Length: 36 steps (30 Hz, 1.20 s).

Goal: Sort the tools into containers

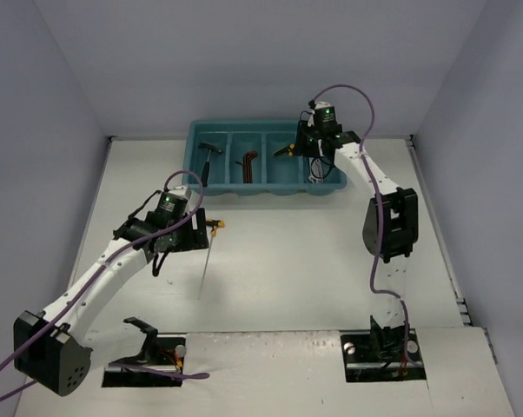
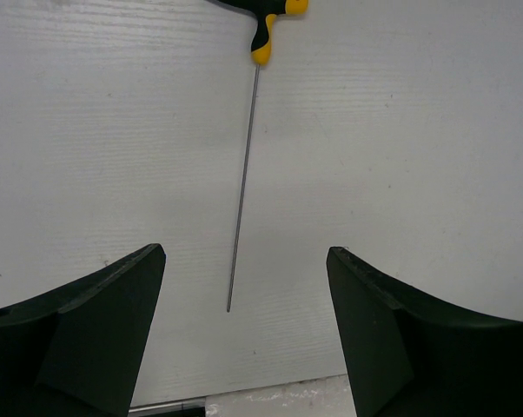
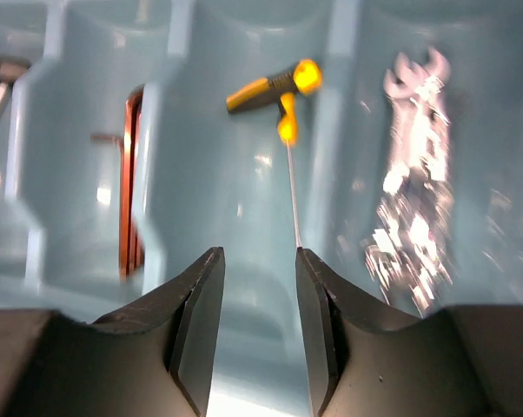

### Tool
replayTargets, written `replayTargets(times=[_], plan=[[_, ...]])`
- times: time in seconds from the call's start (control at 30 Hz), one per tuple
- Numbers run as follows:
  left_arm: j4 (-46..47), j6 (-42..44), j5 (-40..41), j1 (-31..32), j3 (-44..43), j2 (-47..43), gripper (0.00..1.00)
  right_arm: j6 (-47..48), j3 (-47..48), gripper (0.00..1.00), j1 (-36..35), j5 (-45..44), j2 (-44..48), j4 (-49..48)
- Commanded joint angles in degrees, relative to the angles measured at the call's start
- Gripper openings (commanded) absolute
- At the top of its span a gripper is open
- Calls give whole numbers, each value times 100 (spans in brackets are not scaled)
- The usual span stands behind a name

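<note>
Overall light: bright, even and diffuse; the white desk (image 1: 314, 261) and pale walls are lit without hot spots in the top view.
Shadows: soft and faint; in the left wrist view a dim grey patch lies on the desk.
Glare: in the right wrist view the silver wrenches (image 3: 413, 174) blow out into white sparkle, and pale highlights dot the floor of the teal tray (image 3: 244, 200).
Blur: the right wrist view is smeared throughout; the hex keys (image 3: 131, 191) and the driver in the tray (image 3: 279, 91) look soft.
Focus: the left wrist view is sharp on the driver on the desk (image 2: 244, 174).
Dark areas: the jaws of the left gripper (image 2: 244, 249) are near-black with little detail.
</note>
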<state>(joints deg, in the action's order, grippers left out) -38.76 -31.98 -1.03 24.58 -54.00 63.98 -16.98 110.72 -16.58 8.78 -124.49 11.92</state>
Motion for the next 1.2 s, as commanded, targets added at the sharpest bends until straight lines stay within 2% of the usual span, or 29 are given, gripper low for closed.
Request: replayTargets(times=[0.0, 0.13, 0.27, 0.5, 0.77, 0.9, 1.03, 1.17], plan=[[682, -153, 50, 7, 46, 370, 72, 318, -1055, 36, 32, -356, 1766, -261], [1118, -139, 184, 12, 20, 870, 68, 235, -2334, 36, 32, -368, 2785, -260], [1493, -44, 187, 12, -205, 1506, 64, 161, -3229, 36, 47, -324, 3718, -261], [1918, 97, 159, 5, -710, 2639, 57, -25, -4430, 37, 65, -167, 4982, -245], [2056, 435, 250, 3, -1383, 3853, 47, -294, -5098, 38, 58, 151, 5934, -211], [1991, 380, 260, -4, -1575, 4203, 31, -299, -5247, 39, 69, 48, 6296, -132], [1946, 189, 103, 69, -1571, 4002, 2, -294, -5314, 39, 67, 9, 6463, -57], [1828, -99, -27, 341, -1595, 3271, 0, -322, -5390, 39, 67, -126, 6619, -34]])
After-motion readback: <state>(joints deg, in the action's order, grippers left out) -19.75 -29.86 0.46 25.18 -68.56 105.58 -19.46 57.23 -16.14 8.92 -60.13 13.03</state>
